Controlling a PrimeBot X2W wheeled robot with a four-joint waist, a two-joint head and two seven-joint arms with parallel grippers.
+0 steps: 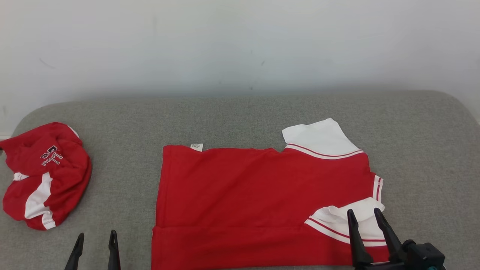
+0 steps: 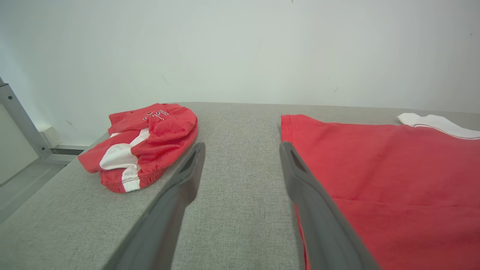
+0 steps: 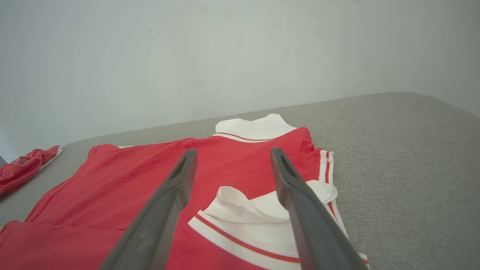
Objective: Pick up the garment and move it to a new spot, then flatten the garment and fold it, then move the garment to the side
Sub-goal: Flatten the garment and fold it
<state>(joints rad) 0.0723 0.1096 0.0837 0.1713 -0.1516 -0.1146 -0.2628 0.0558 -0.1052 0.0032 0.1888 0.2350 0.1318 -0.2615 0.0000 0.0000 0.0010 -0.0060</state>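
Head view: smooth red garment (image 1: 262, 187) on coarse grey cushion (image 1: 240, 116).

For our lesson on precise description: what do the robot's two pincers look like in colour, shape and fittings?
Each pincer has two long, dark fingers tapering to narrow tips. The left pincer and right pincer look black from above and matte dark grey close up, with a shallow hollow inside each fingertip. The right one is fixed to a blocky black mount. No cables or markings are visible.

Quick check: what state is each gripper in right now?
Left gripper: open, holding nothing.
Right gripper: open, holding nothing, raised clear of the red shirt.
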